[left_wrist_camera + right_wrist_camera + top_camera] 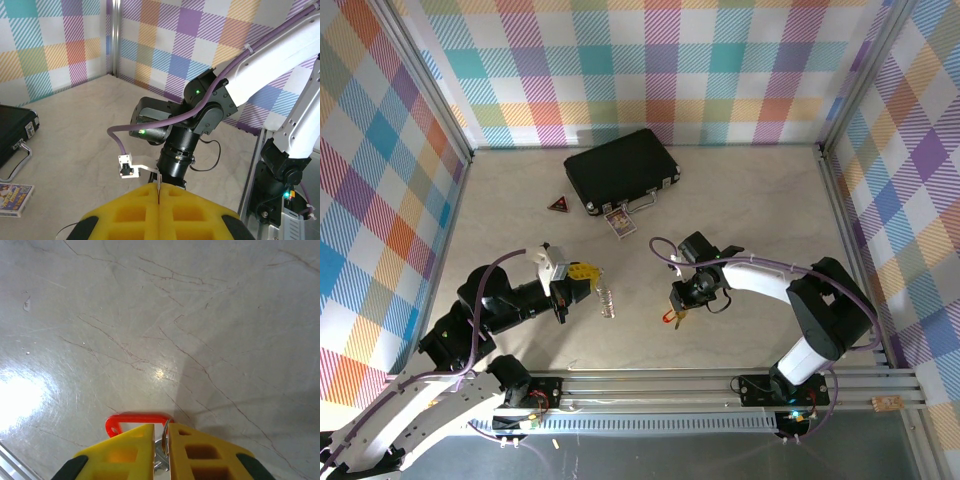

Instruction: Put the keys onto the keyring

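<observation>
Over the bench (pixel 750 220), the right fingers (pixel 149 450) pinch the key (pixel 159 460) by a sliver, so it could twist loose before meeting the keyring (pixel 607 300) squeezed in the left fingers (pixel 166 206).

Left tool (pixel 590 272) reaches in from the lower left with its yellow fingers closed together. The keyring (pixel 607 300) trails from its tip toward the near edge, silver against the pale marbled table (pixel 750 210). Across the way the right tool (pixel 674 312) points down and to the left, and there are the keys (pixel 670 319), red tag showing right at its tip. There's a clear gap between keys and keyring, the two tools facing each other mid-table. Up at the back the black case (pixel 623 168) lies flat with its metal handle on the near side. A small picture card (pixel 619 222) sits just in front of that handle, and a dark red triangular badge (pixel 558 204) lies off to the case's left.
</observation>
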Motion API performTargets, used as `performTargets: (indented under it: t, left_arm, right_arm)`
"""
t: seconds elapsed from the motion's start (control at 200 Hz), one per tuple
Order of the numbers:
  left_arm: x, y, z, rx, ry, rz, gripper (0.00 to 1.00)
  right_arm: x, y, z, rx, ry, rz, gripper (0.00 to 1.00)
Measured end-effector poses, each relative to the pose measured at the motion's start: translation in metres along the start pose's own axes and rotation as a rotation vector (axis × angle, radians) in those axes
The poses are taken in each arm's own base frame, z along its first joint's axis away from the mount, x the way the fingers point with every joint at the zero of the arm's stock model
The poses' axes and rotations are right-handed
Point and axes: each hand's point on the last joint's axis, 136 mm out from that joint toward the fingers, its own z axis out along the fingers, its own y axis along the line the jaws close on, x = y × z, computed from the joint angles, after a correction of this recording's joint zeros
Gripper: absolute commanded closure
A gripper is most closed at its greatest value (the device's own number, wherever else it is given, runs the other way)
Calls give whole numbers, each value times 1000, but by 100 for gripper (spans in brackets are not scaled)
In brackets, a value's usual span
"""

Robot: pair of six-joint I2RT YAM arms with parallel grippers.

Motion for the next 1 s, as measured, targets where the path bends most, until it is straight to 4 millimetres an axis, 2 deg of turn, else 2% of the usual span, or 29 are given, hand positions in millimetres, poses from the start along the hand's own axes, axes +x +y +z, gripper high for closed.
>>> performTargets:
  t: [0.355,0.565,0.665,0.805,0.91,1.0]
  left_arm:
    - [-1,0,0,0,-4,1,100]
    - [-1,0,0,0,-4,1,100]
    - [-1,0,0,0,-4,1,100]
    - [-1,0,0,1,-4,1,100]
    - [-1,-3,0,16,-2,1,100]
    - [0,-7,1,45,5,1,100]
  right_arm:
    - [0,-1,1,2,3,-5,93]
    - [1,-1,1,6,4,-23,94]
    - [1,-1,1,6,6,-29,100]
    - [3,2,0,-12,17,-67,100]
    - [1,12,-13,-47,-14,-130,100]
    - [-6,30,-37,-98,-92,-218,100]
